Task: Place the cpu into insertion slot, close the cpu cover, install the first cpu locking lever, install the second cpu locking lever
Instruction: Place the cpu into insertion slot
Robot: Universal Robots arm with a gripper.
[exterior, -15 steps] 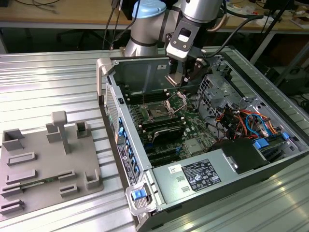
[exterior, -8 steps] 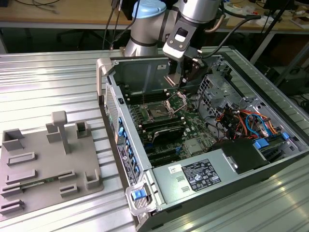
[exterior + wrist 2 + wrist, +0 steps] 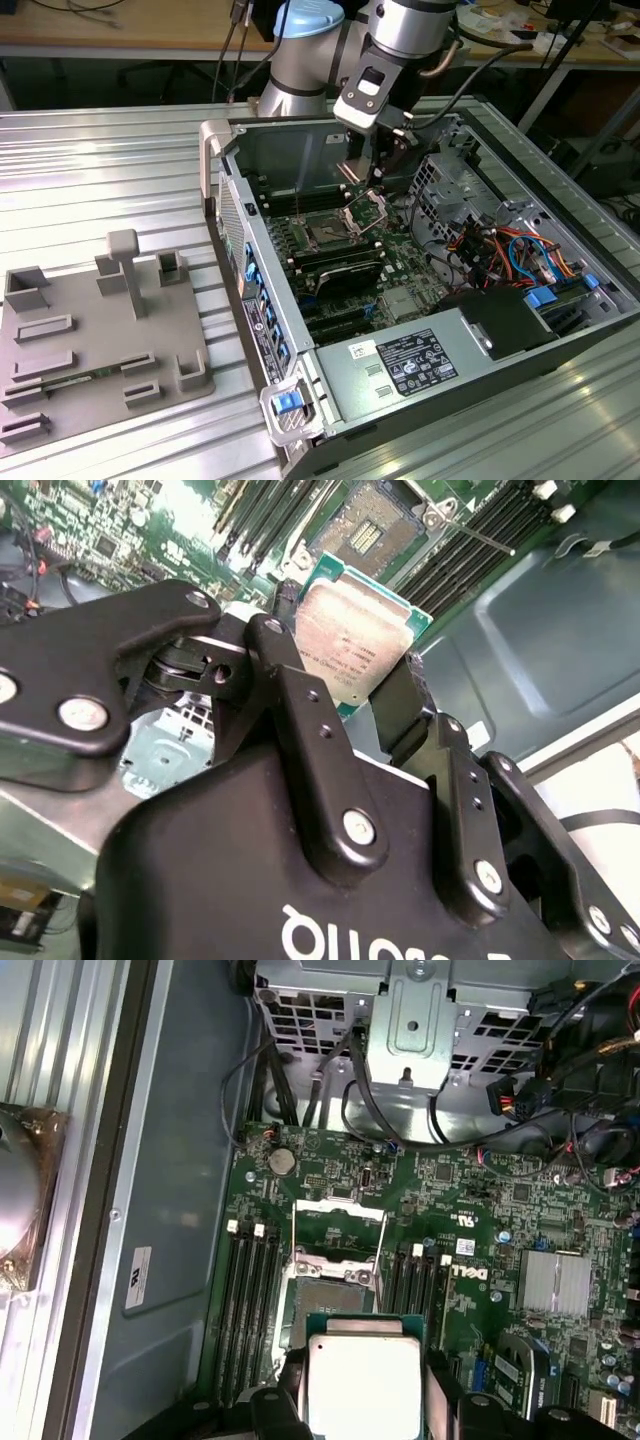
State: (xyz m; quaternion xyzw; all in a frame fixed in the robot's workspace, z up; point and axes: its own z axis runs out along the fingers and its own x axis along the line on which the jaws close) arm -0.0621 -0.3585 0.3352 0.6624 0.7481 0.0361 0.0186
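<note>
My gripper (image 3: 345, 675) is shut on the cpu (image 3: 350, 645), a flat square chip with a silvery top and a green edge, pinched between the two black fingers (image 3: 285, 670). It hangs inside the open computer case, a little above the green board. In the first wrist view the cpu (image 3: 362, 1385) sits just short of the insertion slot (image 3: 330, 1295), a square socket with a silver rim. The cpu cover (image 3: 338, 1230) stands lifted open on the slot's far side. In the exterior view the gripper (image 3: 372, 165) hovers over the insertion slot (image 3: 325, 228) and the raised cover (image 3: 368, 208).
Memory slots (image 3: 255, 1300) flank the socket on both sides. A metal drive cage (image 3: 410, 1030) and black cables (image 3: 300, 1090) lie beyond the cover. A silver heat sink (image 3: 555, 1280) sits to one side. On the exterior view's left lies a grey fixture plate (image 3: 90, 340).
</note>
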